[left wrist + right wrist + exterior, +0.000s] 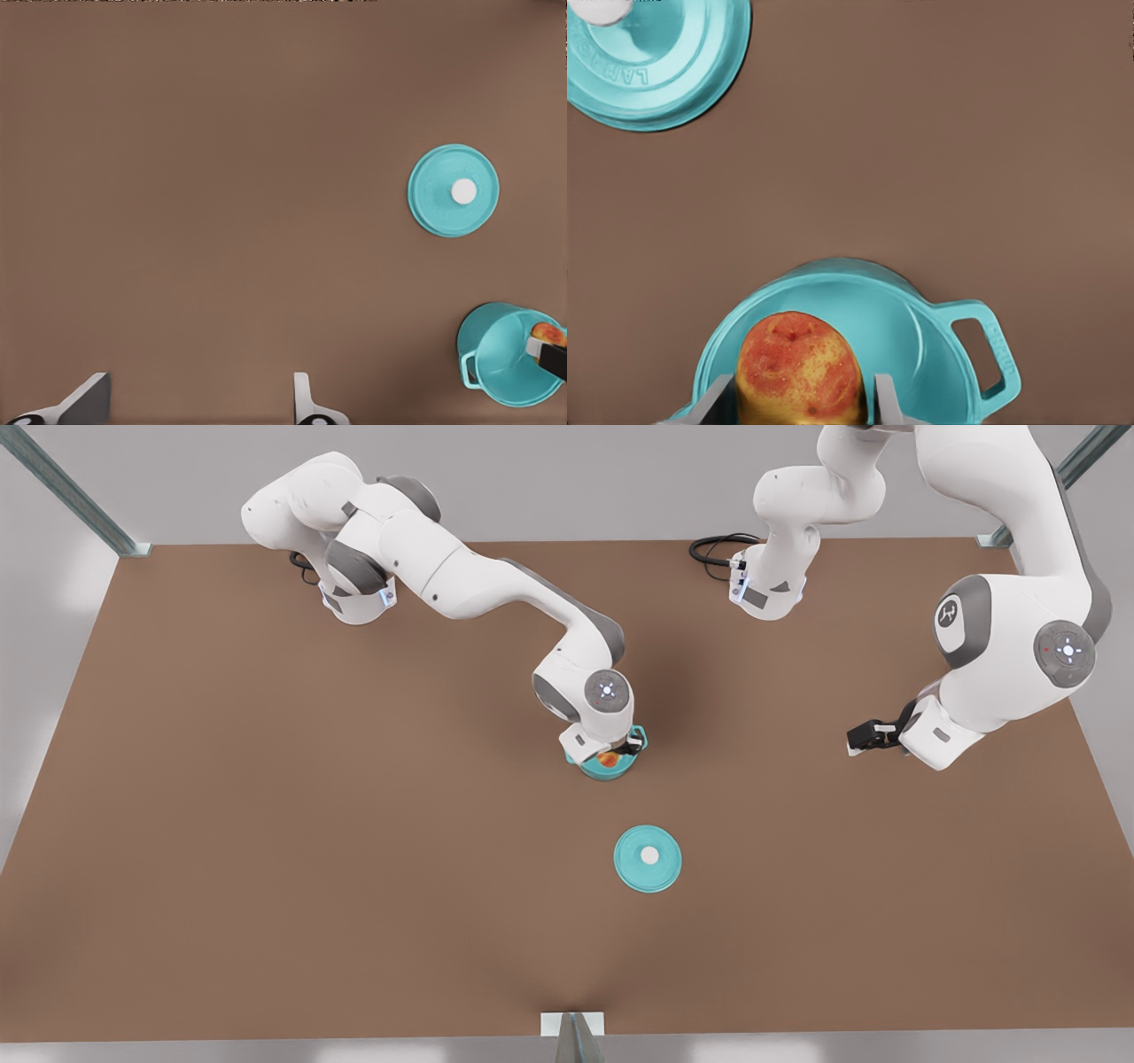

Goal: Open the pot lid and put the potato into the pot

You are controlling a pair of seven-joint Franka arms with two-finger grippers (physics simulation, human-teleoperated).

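Teal pot under potato-gripping right hand

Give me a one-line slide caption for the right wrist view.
Right gripper holds the potato over the open pot; the pot lid lies apart on the table.

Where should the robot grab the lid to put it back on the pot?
By the small white knob at the centre of the pot lid, coming straight down from above. The lid lies flat on the table, so its edge gives fingers little to pinch.
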